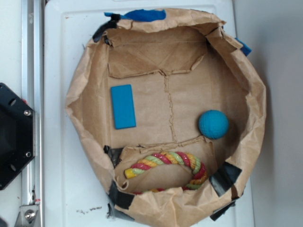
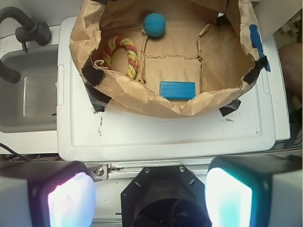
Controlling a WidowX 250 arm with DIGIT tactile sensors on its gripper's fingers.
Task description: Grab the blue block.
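The blue block (image 1: 123, 106) is a flat bright-blue slab lying on the floor of a rolled-down brown paper bag (image 1: 85, 94), near its left wall in the exterior view. In the wrist view the blue block (image 2: 177, 90) lies just inside the bag's near rim. My gripper (image 2: 150, 198) is open, its two pads wide apart at the bottom of the wrist view, with nothing between them. It hangs well short of the bag, above the black robot base (image 2: 158, 201). The exterior view does not show the gripper.
A teal textured ball (image 1: 213, 124) rests at the bag's right side. A striped rope ring (image 1: 166, 169) lies in the bag's lower pocket in the exterior view. The bag stands on a white lid (image 1: 61, 179). A metal rail (image 1: 32, 61) and black base (image 1: 14, 137) are left. A sink (image 2: 26, 90) shows in the wrist view.
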